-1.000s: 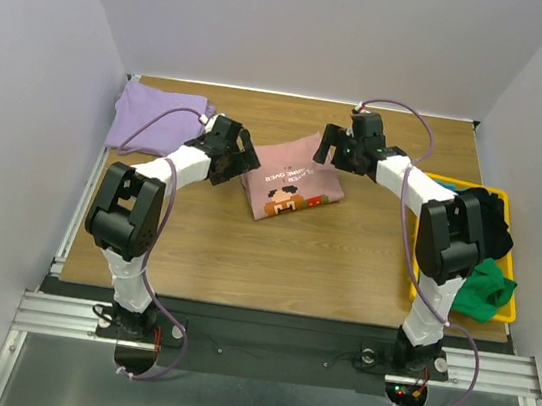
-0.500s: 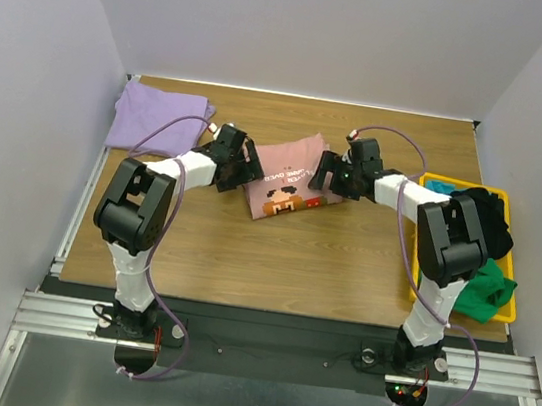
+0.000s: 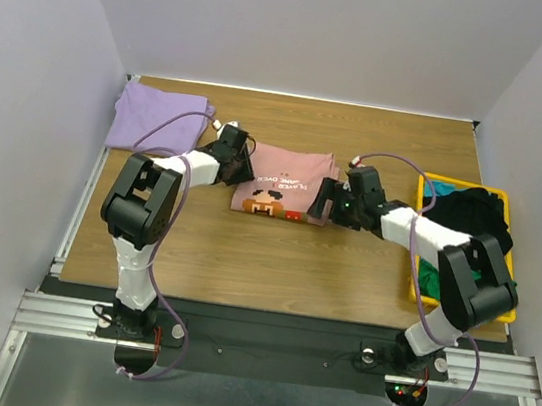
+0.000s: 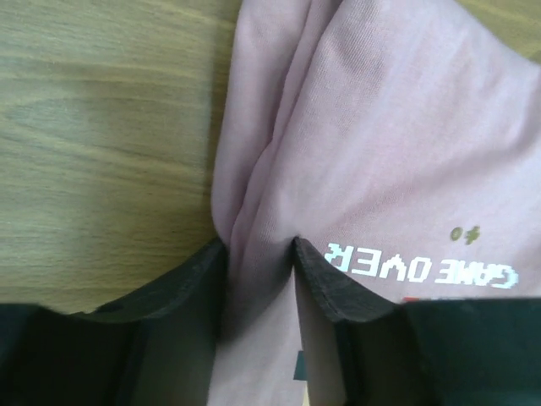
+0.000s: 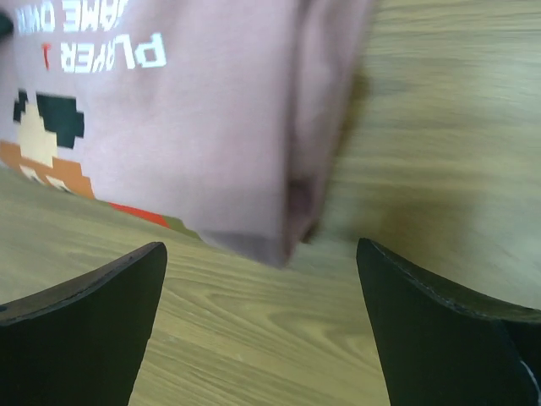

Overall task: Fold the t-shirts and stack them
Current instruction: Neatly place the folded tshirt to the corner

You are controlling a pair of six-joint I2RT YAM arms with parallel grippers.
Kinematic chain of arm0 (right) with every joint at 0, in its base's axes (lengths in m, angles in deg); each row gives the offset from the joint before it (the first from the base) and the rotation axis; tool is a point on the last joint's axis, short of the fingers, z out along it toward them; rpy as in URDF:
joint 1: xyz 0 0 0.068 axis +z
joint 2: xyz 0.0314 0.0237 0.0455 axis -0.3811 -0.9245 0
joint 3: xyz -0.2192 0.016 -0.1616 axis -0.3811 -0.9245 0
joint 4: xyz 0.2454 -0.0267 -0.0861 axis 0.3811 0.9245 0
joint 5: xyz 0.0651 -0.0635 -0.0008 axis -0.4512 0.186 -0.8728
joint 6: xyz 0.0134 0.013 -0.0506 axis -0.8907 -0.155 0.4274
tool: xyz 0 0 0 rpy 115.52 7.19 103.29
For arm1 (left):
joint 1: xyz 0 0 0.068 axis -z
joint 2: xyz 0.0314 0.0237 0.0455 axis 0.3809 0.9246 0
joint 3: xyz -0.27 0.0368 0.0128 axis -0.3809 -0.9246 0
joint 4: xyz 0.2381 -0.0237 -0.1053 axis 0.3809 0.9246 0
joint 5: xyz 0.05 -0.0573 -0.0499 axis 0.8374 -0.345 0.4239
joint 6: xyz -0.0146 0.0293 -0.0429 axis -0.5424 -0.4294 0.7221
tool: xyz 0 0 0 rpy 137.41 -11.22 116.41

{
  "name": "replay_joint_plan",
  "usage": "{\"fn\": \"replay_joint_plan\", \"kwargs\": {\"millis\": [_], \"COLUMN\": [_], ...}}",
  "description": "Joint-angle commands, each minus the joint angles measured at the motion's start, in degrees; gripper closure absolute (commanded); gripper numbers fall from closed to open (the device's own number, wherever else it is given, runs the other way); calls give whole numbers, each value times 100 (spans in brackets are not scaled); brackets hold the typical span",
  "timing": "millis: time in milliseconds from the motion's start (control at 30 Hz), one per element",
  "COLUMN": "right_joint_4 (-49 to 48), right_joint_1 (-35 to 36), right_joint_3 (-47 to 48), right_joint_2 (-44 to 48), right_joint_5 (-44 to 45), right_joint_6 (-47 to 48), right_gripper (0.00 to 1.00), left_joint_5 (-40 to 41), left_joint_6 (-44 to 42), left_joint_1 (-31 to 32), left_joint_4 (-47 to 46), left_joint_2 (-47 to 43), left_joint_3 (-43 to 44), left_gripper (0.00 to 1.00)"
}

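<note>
Left gripper (image 4: 258, 249), fingers closed, pinches a ridge of cloth at the left edge of a folded dusty pink cotton t-shirt (image 3: 280, 176) with pixel-game print, lying mid-way across the wooden table (image 3: 244, 250). Right gripper (image 5: 260, 249) stands wide open at the shirt's near right corner, gripping nothing. The shirt looks light, soft and floppy, so it is best gripped at its folded edges. A folded lavender t-shirt (image 3: 157, 116) lies far left. At right, a yellow plastic bin (image 3: 446, 179) holds a black garment (image 3: 473, 213) and a green garment (image 3: 428, 278).
</note>
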Motion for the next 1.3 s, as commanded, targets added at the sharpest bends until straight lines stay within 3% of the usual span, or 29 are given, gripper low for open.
{"fn": "replay_joint_plan", "kwargs": {"millis": [0,33,67,100,267,500,767,1000,1267], "right_joint_4": [-4,-4,13,57,390,602,637,637,637], "right_joint_1": [-36,-36,-27,-35,-44,-53,-44,-53,-44], "right_joint_3": [-286,-505,-603,-734,-1489,-1913,-1984,-1957,-1922], "right_joint_2": [982,1166,1551,1755,3405,4753,4781,4526,4236], "right_joint_5": [1140,1263,1395,1718,2554,2970,3093,3207,3435], "right_joint_6": [-447,-509,-623,-667,-659,-782,-808,-835,-817], "right_gripper": [0,0,0,0,0,0,0,0,0], "left_joint_5": [271,341,359,420,1325,3001,4797,5114,5132], "left_joint_6": [-334,-395,-483,-536,-756,-1597,-3040,-4341,-5159], "left_joint_1": [179,206,241,276,417,426,338,-57,-594], "left_joint_4": [199,207,295,374,954,1113,816,-81,-364], "left_joint_2": [145,153,214,250,312,-92,-216,-119,224], "left_joint_3": [102,155,225,322,858,1376,1878,2527,3398], "left_gripper": [61,68,97,100,100,100,100,100,100]}}
